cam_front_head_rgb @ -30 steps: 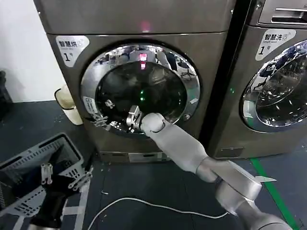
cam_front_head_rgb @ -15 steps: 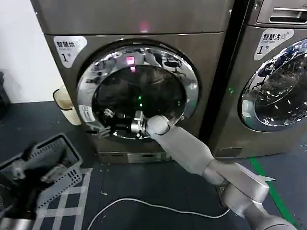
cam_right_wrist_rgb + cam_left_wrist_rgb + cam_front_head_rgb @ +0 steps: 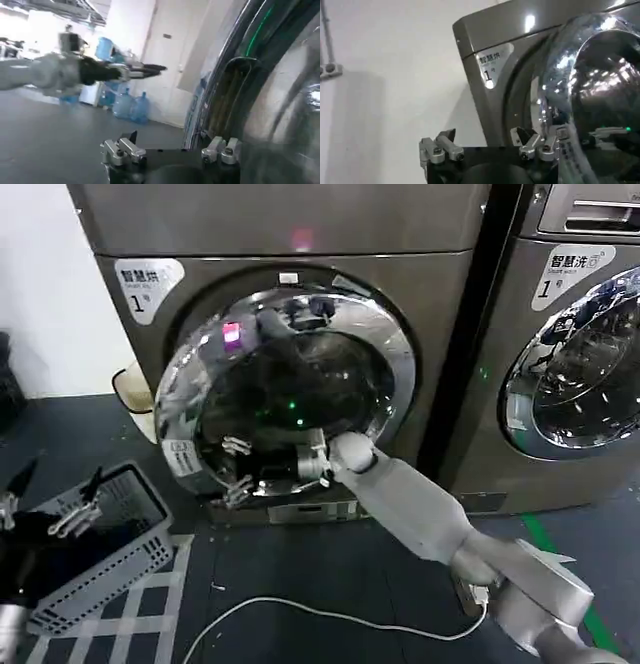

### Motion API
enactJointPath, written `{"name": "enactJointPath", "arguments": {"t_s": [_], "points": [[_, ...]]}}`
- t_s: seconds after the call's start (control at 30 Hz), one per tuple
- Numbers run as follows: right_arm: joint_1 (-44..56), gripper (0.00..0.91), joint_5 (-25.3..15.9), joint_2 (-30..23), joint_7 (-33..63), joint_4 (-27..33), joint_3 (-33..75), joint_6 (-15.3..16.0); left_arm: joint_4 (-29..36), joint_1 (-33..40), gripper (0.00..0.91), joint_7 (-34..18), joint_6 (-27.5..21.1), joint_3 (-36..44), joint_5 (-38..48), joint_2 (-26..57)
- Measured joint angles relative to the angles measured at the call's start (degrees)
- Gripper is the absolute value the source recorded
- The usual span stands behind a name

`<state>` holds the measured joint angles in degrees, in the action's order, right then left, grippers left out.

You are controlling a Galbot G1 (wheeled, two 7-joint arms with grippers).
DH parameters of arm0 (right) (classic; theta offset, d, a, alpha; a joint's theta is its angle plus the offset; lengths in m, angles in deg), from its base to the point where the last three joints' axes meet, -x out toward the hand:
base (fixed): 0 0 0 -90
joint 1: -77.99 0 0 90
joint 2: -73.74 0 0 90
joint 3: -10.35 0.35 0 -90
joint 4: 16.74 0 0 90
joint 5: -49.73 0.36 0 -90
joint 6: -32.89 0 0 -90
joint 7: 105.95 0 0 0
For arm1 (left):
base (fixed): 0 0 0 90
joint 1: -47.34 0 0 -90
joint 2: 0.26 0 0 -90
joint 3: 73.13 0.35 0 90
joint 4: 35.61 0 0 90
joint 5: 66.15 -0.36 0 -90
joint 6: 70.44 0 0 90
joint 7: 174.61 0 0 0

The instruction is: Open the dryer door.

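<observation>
The large round porthole door with the wide mirror-chrome rim and dark tinted glass centre (image 3: 285,399) is seen on the grey-brown dryer cabinet (image 3: 300,229), swung a little way out on its left-hand edge, with a dark gap shown along the top and left of the opening. A small white sticker (image 3: 181,457) is carried on the rim's lower left. The right gripper (image 3: 238,469) is held at that lower-left rim, its fingers spread, one fingertip looking hooked behind the edge in the right wrist view; firm contact cannot be confirmed. The left gripper (image 3: 50,504) is parked low over the grey slatted plastic laundry basket (image 3: 120,554) on the floor, fingers spread and nothing held.

The door is judged stiff and fairly heavy, hinged on the right, so it should be swung in an arc rather than pulled straight. The chrome is likely slippery and the glass breakable, so the hold is best taken behind the free left rim, not on the glass. The task is judged partly done: the latch looks released, and a wider swing is still wanted. The neighbouring chrome-doored machine (image 3: 580,364) is left alone.
</observation>
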<state>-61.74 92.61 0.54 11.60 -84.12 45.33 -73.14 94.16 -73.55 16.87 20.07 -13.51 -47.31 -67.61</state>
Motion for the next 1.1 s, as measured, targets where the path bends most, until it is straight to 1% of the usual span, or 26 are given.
{"name": "enactJointPath", "arguments": {"t_s": [0.17, 0.43, 0.73, 0.93, 1.1], "points": [[1.27, 0.907, 1.42, 3.52, -3.24, -3.52, 0.56, 0.62, -1.51, 1.45, 0.907, 0.25, 0.02, 0.73, 0.31, 2.95], [3.49, 0.907, 3.62, 9.68, -5.06, -9.93, 1.90, 1.01, -3.35, 4.49, 0.907, 0.36, -0.88, 2.48, 0.42, 5.89], [8.62, 0.907, 3.96, 17.12, -5.37, -20.62, 4.75, 2.03, -6.01, 8.59, 0.907, -0.08, -1.43, 4.56, 0.28, 7.82], [16.20, 0.907, 3.48, 22.74, -5.39, -27.95, 10.70, 2.86, -9.50, 12.71, 0.907, -0.43, -1.61, 7.16, 0.47, 10.12], [28.42, 0.907, 3.05, 28.61, -5.95, -36.18, 21.35, 3.09, -14.12, 18.67, 0.907, -0.48, -1.27, 11.86, 0.81, 12.91]]}}
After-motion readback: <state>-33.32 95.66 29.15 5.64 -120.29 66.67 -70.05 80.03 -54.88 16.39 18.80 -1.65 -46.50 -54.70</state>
